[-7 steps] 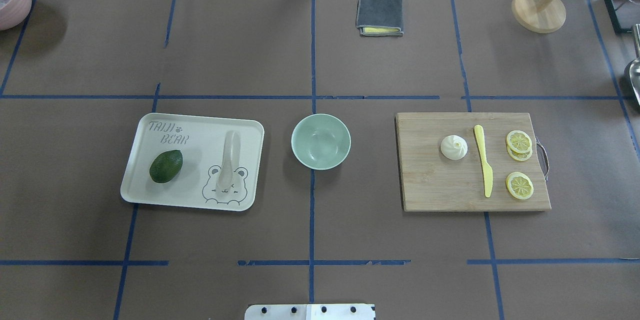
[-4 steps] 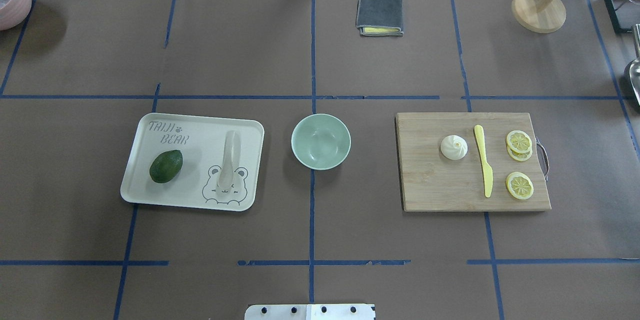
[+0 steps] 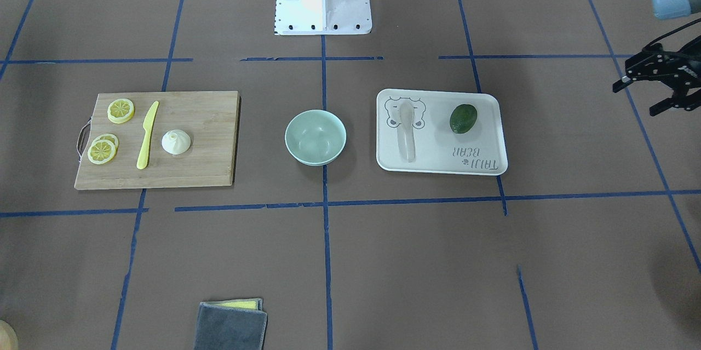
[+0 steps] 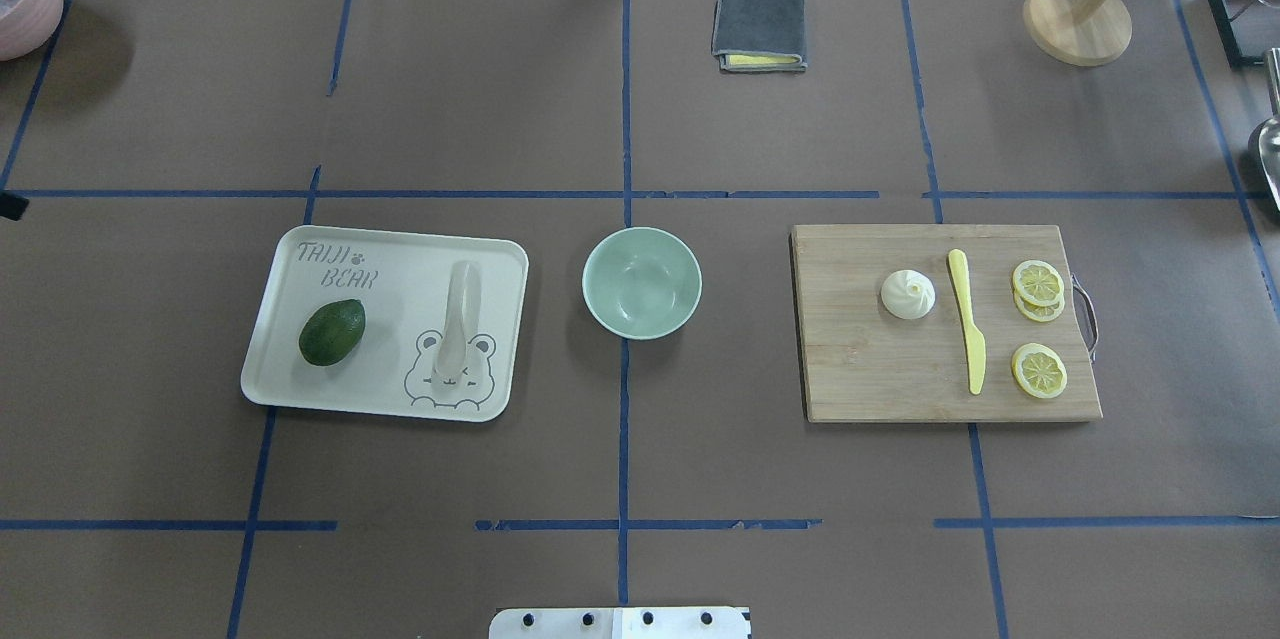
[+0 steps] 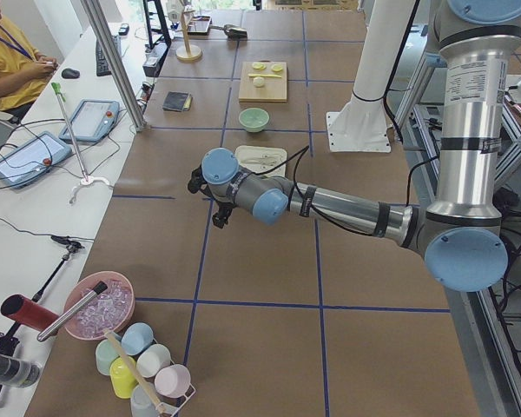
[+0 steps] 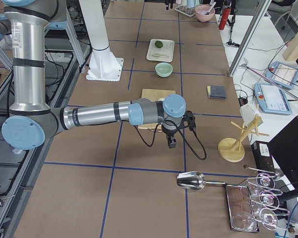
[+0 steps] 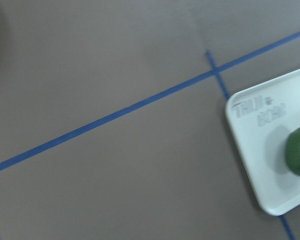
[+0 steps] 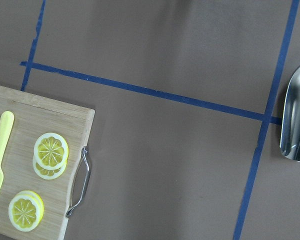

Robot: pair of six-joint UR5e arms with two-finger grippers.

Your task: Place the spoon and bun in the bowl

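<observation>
While both arms hang over the desk's [image 4: 450, 99] two ends, the left gripper [image 3: 635, 99] juts in at the right edge of the front-facing view, partly cut off, fingers spread and holding nothing. The right gripper [image 6: 179, 133] shows only in a side view, and its fingers are apart.

A white base plate [image 4: 620, 622] is clipped by the overhead frame's bottom edge. In mid-frame:

- **Left:** the spoon [image 4: 458, 319] lies on the bear-printed tray [image 4: 390, 259], apart from an avocado [image 4: 332, 331].
- **Centre:** the bowl [image 4: 610, 309].
- **Right:** the bun [image 4: 908, 294] sits on a cutting board [image 4: 860, 369], near a yellow knife [image 4: 967, 319].

The left wrist view is blurred, and its right edge cuts the tray's corner.

Farther off lies a folded grey cloth [image 4: 759, 24]. A pink pot [image 4: 25, 4] and a wooden stand [image 4: 1077, 19] run out of the upper corners. Brown paper gridded with blue tape [image 4: 624, 419] covers the desk. A seated operator in yellow [image 5: 13, 61] occupies the left-side view's upper left.
</observation>
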